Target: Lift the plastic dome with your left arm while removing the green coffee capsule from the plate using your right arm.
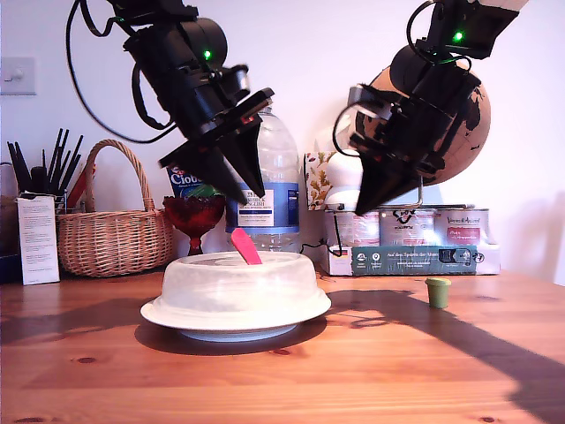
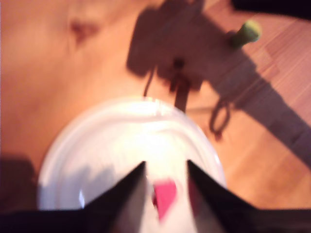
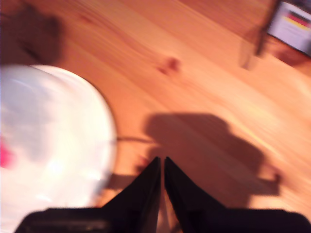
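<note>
Plastic dome [image 1: 236, 284], cloudy white with a pink-red tab, sits over the plate [image 1: 235, 332]. Green coffee capsule [image 1: 437, 292] stands on the table, well apart from the plate. Above the dome my first gripper [image 1: 239, 189] hangs spread; my second gripper [image 1: 366, 204], pinched closed and empty, hangs above the table between dome and capsule.

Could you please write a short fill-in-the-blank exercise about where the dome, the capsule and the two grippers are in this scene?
1. The plastic dome rests on the ____, covering it.
2. The green coffee capsule stands on the wooden ____, apart from the dome.
3. My first gripper hangs above the dome's ____ tab handle.
4. My second gripper has its jaws ____.

Missing words: plate; table; red; shut
</note>
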